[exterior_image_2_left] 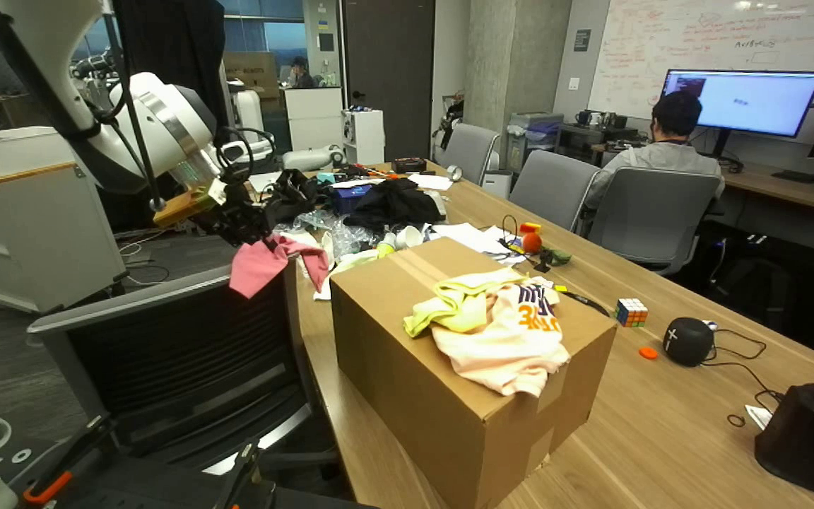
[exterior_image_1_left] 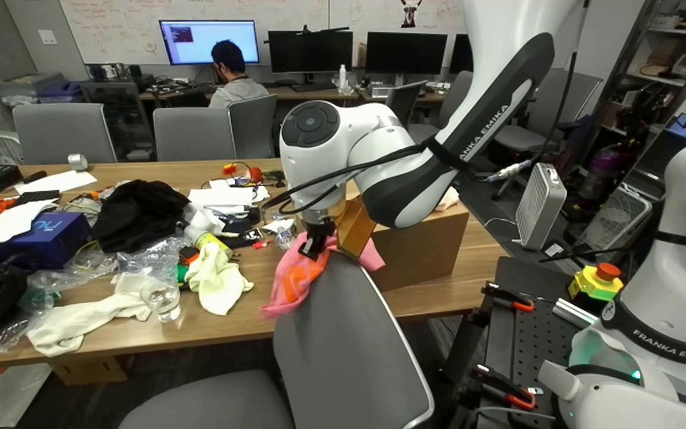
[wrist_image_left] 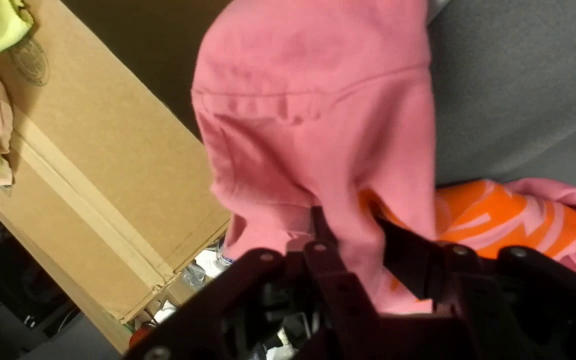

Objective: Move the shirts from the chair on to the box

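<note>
In an exterior view, the white Franka arm (exterior_image_1_left: pixel 382 143) is holding its jaws down at the top of the grey office chair (exterior_image_1_left: pixel 349 339), where the pink shirt (exterior_image_1_left: pixel 288 271) is draping across the backrest's top edge; that raised fold is presumably giving them something easy to pinch. The visible lettering along the forearm (exterior_image_1_left: pixel 492 110) is reading "ANKA EMIKA", and a blue box (exterior_image_1_left: pixel 63 238) on the table (exterior_image_1_left: pixel 253 262) is showing "nu". In an exterior view, the neon yellow-green shirt (exterior_image_2_left: pixel 460 304) and the peach shirt (exterior_image_2_left: pixel 502 346) are lying together on top of the cardboard box (exterior_image_2_left: pixel 400 353), so the pink shirt is likely meant to be joining them there; purple and orange letters on the peach shirt are facing me upside down, too creased to read. In the wrist view, the jaws are standing partway apart on either side of a bunched fold of the pink shirt; whether they are gripping it firmly, I cannot tell. A round stamp (wrist_image_left: pixel 30 60) on the cardboard box is looking too faint to read.
</note>
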You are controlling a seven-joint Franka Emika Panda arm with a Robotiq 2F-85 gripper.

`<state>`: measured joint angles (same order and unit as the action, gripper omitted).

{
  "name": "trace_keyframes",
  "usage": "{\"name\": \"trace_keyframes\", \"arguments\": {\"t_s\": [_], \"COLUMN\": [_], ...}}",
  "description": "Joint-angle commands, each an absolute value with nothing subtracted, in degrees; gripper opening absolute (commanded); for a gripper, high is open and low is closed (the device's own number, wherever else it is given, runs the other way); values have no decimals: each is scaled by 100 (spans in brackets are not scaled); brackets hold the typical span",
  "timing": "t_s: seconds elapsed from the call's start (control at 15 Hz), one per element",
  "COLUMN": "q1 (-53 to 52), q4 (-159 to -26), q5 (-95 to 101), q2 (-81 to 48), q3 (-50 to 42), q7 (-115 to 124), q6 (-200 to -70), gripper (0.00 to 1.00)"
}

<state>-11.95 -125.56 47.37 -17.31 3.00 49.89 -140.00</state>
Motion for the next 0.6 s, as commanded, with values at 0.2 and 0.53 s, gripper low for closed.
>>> {"name": "trace_keyframes", "arguments": {"t_s": [0.2, 0.53], "q1": [-1244, -1205], "q4": [-12545, -12530], "q5": [4858, 4770], "q2": [-1465, -828], "q3": [258, 358], "q7": [5104, 5000], "q6": [-13961, -13920], "gripper": [4, 4]}}
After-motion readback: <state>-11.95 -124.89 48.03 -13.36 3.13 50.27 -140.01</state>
